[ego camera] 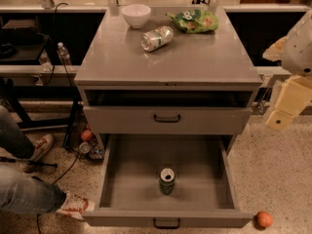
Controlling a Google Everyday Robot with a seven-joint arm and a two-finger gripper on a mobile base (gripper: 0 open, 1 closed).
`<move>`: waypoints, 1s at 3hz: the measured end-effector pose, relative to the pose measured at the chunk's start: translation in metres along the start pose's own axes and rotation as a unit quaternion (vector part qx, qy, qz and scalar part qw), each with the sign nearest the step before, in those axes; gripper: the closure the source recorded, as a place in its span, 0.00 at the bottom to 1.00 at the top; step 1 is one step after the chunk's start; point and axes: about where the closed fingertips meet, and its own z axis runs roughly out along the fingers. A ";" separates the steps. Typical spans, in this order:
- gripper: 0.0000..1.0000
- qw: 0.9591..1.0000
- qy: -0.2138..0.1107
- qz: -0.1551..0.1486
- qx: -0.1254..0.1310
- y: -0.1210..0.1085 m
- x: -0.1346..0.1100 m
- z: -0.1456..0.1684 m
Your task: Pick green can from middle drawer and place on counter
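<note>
The green can [167, 181] stands upright, silver top up, near the front middle of the open middle drawer [122, 174], the lowest and deepest tier of the grey cabinet. The counter [195, 52] is the flat grey top of that cabinet. My gripper [285, 104] is at the right edge of the view, beside the cabinet at about the height of the upper drawer, well to the right of and above the can. It holds nothing that I can see.
On the counter are a white bowl [136, 14], a pale dented can [157, 38] on its side and a green chip bag [194, 21]. The shut upper drawer [166, 118] overhangs the open one. A person's legs [29, 189] are at left; an orange ball [263, 219] lies at right.
</note>
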 end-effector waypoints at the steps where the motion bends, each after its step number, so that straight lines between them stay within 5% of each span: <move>1: 0.00 0.996 -0.043 0.064 -0.032 0.015 0.016 0.055; 2: 0.00 0.984 -0.095 0.133 -0.071 0.043 0.030 0.131; 3: 0.00 0.965 -0.143 0.196 -0.101 0.085 0.027 0.222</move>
